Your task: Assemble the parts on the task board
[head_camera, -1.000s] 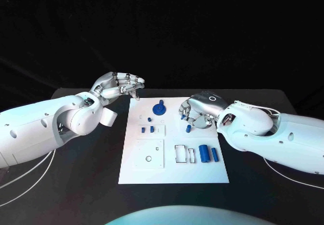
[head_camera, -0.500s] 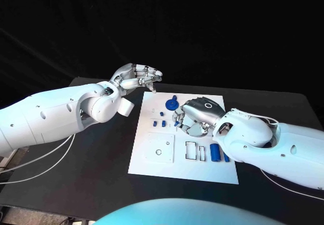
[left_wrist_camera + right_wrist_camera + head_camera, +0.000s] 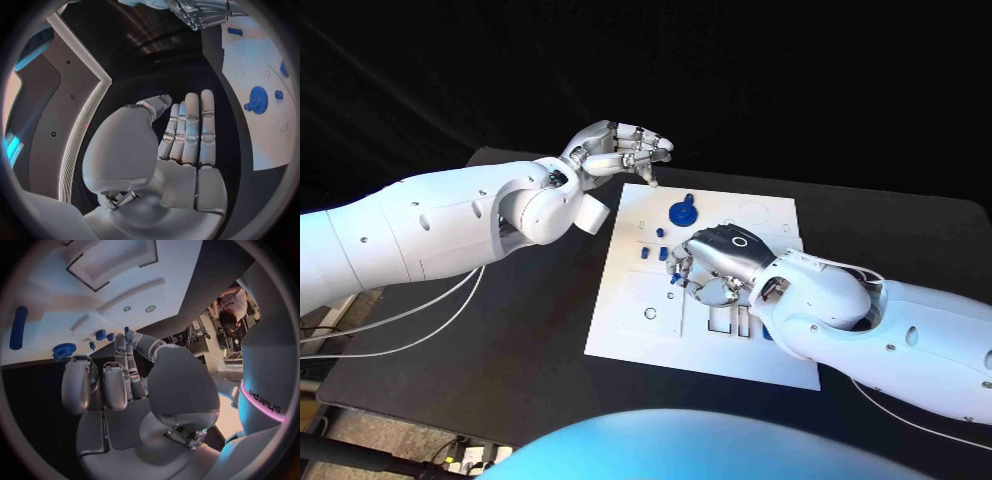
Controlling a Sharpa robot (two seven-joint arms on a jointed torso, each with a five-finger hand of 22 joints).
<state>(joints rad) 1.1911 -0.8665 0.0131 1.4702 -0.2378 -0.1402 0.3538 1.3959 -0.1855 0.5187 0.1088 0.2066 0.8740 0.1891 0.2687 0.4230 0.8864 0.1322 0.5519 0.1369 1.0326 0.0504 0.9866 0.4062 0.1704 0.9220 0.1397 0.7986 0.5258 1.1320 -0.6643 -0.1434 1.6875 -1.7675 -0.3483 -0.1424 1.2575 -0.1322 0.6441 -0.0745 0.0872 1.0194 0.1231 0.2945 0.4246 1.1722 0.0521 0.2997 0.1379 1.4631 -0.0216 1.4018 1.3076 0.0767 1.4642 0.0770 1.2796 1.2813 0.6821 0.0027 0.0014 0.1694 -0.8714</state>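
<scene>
The right hand point(image 3: 125, 385) hovers over the white board point(image 3: 94, 295), its fingers point(image 3: 78, 382) held together with a small blue peg in them. Near the fingertips sit a blue gear point(image 3: 64, 349) and small blue pegs point(image 3: 100, 334). A blue cylinder point(image 3: 18, 327) lies well apart from them on the board.

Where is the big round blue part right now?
In the head view the round blue part sits on the far end of the white board, between the left hand and the right hand, touching neither.

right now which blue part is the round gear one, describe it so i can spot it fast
Start at the white task board in the middle of the black table. Near its far end, close to the left hand, lies the gear. It is the one broad round disc; the neighbouring blue parts are small pegs.
</scene>
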